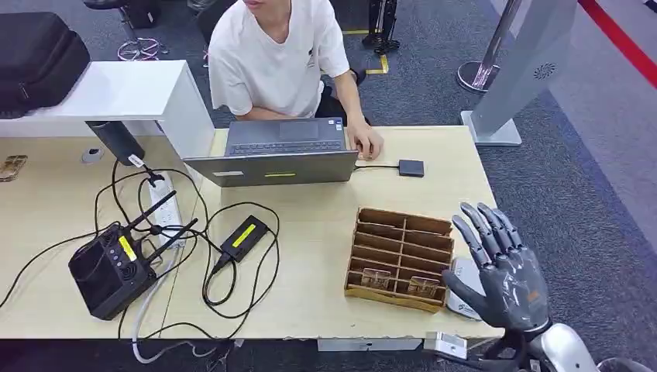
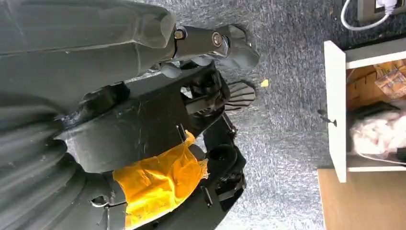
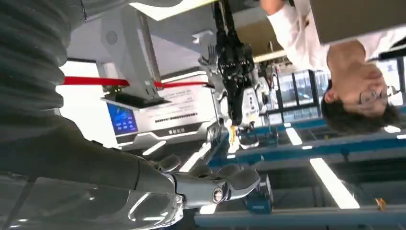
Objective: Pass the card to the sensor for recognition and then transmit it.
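Head view: my right hand [image 1: 503,271] hovers at the table [image 1: 310,225] edge beside the wooden rack [image 1: 399,258], fingers spread, holding nothing. 2 cards [image 1: 393,282] stand in the rack's near slots. A white sensor [image 1: 465,287] lies partly under my palm.

Left wrist view: my left hand [image 2: 158,143] hangs over carpet; whether its fingers are apart I cannot tell.

Right wrist view: fingers [image 3: 215,184] extended, empty.

I judge pickup is not yet begun; next I must pinch a card.

- The right hand [image 1: 503,271] covers part of the white sensor [image 1: 462,288] beside the wooden tray [image 1: 400,259].
- The tray's slot contents are two cards.
- The black bag [image 1: 35,54], far from the tray, is cut off by the edge.
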Controlling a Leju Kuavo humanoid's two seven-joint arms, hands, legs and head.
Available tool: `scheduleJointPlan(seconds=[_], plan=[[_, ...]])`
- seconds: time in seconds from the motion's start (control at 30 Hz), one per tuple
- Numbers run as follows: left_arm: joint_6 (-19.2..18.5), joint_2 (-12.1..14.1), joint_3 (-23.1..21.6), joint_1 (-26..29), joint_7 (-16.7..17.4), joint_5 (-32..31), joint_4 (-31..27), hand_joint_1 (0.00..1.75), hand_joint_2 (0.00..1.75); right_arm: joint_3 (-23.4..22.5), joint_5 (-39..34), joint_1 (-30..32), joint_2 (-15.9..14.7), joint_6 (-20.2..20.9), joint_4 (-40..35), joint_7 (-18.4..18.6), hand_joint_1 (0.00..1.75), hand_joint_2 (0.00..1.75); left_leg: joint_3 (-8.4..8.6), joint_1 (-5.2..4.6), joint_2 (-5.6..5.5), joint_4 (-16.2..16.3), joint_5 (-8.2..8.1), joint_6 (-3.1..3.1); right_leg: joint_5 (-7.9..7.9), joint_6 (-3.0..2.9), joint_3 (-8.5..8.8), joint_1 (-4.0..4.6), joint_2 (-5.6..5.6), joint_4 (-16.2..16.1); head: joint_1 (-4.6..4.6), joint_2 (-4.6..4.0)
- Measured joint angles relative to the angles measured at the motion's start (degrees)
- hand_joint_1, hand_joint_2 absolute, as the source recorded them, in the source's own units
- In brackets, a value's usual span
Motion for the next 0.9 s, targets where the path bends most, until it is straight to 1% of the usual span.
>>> scheduleJointPlan(seconds=[0.13,0.37,0.77,0.9], plan=[[-0.17,0.33,0.44,0.15,-0.09,-0.61,0.0,0.0,1.75,-0.59,-0.15,1.69,-0.57,0.79,-0.11,-0.42,0.0,1.75,0.0,0.0,0.01,0.0,0.0,0.0,0.0,0.0,0.0,0.0,0.01,0.0,0.0,0.0],[-0.04,0.48,0.94,0.83,-0.09,-1.68,0.0,0.0,1.75,-0.74,0.46,5.29,-1.62,0.5,-1.18,-0.46,0.0,1.75,-0.01,0.0,0.01,-0.02,-0.05,-0.05,-0.01,-0.01,0.0,0.0,0.02,0.0,0.0,0.0],[0.0,0.44,1.51,0.87,0.0,-2.4,0.0,0.0,1.75,-0.72,0.31,5.06,-1.7,0.63,-0.77,-0.74,0.0,1.75,0.04,0.0,0.05,-0.01,-0.04,-0.06,-0.01,-0.03,0.01,0.0,0.07,0.01,0.0,0.0],[-0.07,0.46,1.73,0.85,0.0,-2.8,0.0,0.0,1.75,-0.72,0.0,4.81,-1.79,1.62,-0.79,-0.85,0.0,1.75,0.03,0.0,0.06,-0.01,-0.04,-0.06,-0.01,-0.03,0.01,0.0,0.07,0.01,0.0,0.0]])
